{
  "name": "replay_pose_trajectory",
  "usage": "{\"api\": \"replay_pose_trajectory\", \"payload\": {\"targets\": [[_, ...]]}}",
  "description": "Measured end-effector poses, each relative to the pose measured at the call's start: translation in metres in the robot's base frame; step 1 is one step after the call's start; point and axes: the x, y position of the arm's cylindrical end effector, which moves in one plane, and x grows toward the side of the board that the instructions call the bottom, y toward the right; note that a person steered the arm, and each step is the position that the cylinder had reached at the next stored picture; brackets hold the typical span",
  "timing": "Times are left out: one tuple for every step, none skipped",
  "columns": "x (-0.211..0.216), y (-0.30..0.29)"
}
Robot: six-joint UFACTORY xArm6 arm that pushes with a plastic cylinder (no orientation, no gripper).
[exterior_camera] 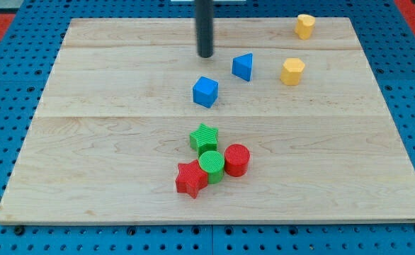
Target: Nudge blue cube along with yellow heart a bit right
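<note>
The blue cube (pixel 205 92) sits a little above the board's middle. My tip (pixel 206 55) is just above it in the view, apart from it, with a small gap between. A yellow block (pixel 305 26) that looks like the heart lies near the top right corner of the board, far right of my tip. A second yellow block (pixel 292 71), roughly pentagonal, lies below it, to the right of the blue cube.
A blue triangular block (pixel 243 66) lies just up and right of the blue cube. Below the middle, a green star (pixel 204 137), green cylinder (pixel 211 165), red cylinder (pixel 236 159) and red star (pixel 190 178) cluster together. The wooden board (pixel 87 142) lies on a blue pegboard.
</note>
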Motion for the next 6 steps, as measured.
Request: {"api": "replay_pose_trajectory", "payload": {"targets": [[0.013,0.068],[0.015,0.022],[0.026,-0.006],[0.009,-0.016],[0.008,-0.084],[0.033,-0.155]]}}
